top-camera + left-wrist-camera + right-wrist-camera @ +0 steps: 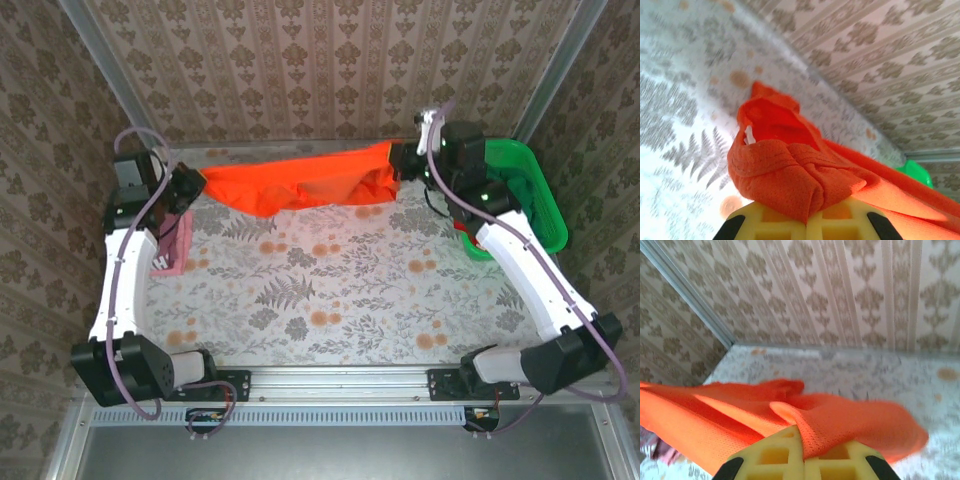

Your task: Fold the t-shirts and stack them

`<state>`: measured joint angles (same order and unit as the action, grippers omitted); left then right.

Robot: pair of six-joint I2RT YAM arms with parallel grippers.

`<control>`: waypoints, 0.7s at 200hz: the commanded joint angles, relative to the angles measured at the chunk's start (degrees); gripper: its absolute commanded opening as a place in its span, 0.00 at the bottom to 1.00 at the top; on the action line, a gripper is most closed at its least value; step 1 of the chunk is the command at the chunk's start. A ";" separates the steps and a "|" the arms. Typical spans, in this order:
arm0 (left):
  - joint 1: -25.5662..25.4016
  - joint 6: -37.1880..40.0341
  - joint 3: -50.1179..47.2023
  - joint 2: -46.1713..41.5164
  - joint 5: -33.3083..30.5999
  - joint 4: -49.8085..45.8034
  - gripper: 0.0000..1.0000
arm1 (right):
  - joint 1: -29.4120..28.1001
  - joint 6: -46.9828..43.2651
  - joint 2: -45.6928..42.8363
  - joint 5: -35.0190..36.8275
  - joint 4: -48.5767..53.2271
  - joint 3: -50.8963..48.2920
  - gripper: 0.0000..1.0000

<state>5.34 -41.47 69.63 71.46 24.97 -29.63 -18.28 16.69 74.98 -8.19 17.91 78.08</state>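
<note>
Orange shirt (300, 185) hangs stretched between my left gripper (195, 185) and right gripper (400, 160), both clamped on it; folding not yet begun.

An orange t-shirt (300, 185) hangs stretched between two white robot arms across the far side of a table (330, 300) covered in a fern-and-flower print. The left gripper (196, 184) is clamped on one end of the shirt and the right gripper (398, 160) on the other, which sits slightly higher, while the cloth sags in the middle. A pink-maroon t-shirt (172, 245) lies folded at the table's left edge, partly under the left arm. A green mesh basket (540, 200) stands at the far right, with a sliver of red cloth (461, 230) at its near corner. Patterned wallpaper (320, 70) lines the enclosure.
</note>
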 commanded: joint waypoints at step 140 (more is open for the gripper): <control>-10.56 -2.97 -35.35 -15.03 -21.22 -8.14 0.95 | 0.53 6.56 -1.25 4.44 5.93 -21.52 0.86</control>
<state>-4.29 -40.77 39.29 60.97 9.30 -33.63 -18.00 19.68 76.36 -4.80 22.55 60.34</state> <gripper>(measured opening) 0.991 0.859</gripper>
